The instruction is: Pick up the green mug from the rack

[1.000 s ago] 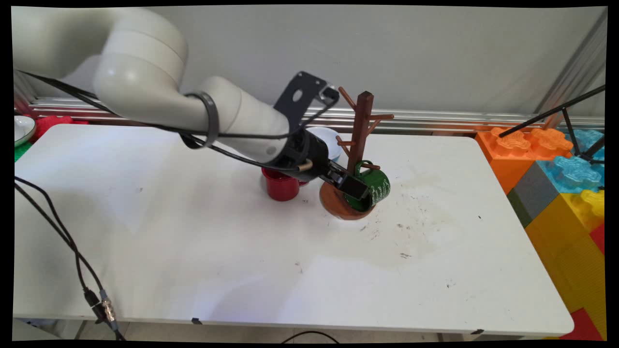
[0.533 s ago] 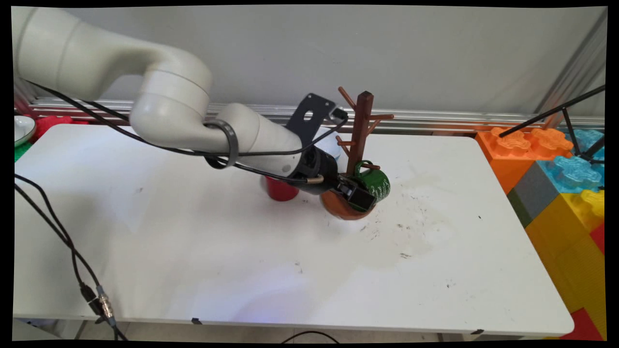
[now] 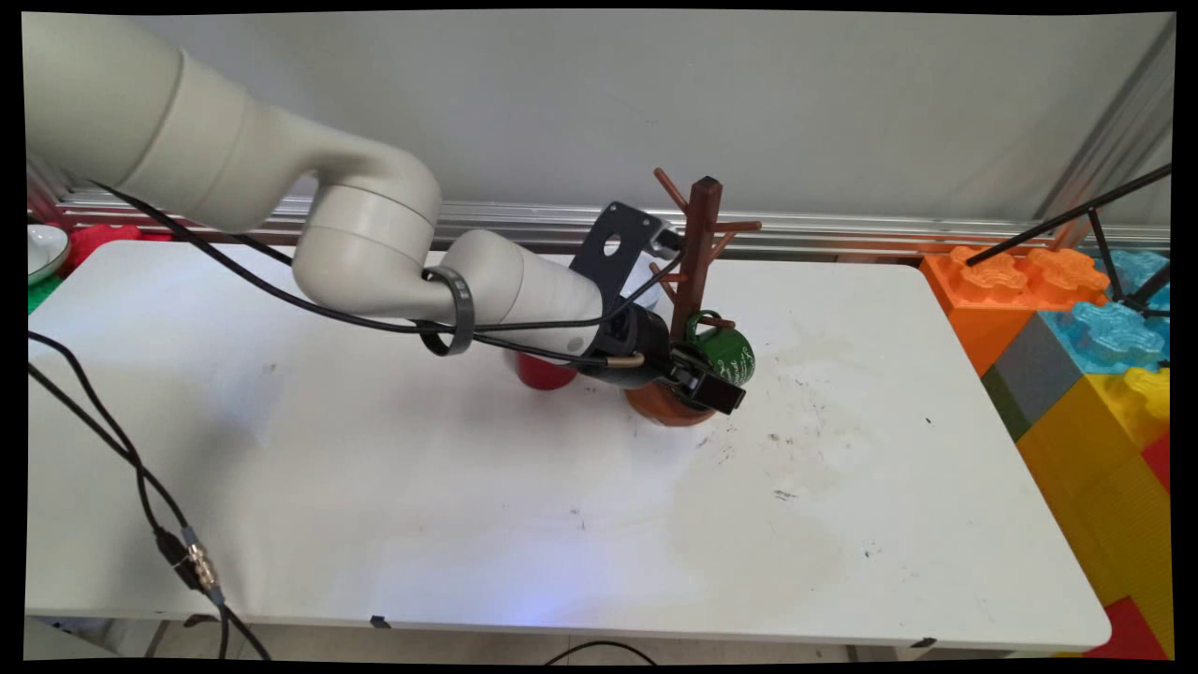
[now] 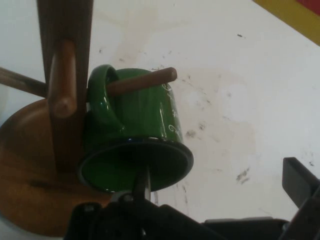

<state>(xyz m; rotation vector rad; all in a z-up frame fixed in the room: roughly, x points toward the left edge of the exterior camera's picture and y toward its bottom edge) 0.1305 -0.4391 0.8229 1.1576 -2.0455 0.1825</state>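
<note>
Currently I see the mug [image 4: 135,120] hanging by its handle on a low peg [image 4: 142,82] of the rack [image 3: 700,243], mouth tilted down toward the round base [image 4: 30,180]. My gripper [image 4: 220,185] is spread at that mouth: 1 finger at the rim, the other well clear. Behind the arm, 1 red cup [image 3: 543,373] stands on the table [image 3: 468,505].

Hanging by its handle from a low peg of the brown wooden mug tree [image 3: 697,281], on the white table [image 3: 374,487]: a green enamel mug [image 3: 728,354]. Left of the tree's base, behind the arm, a red cup [image 3: 543,373].
</note>
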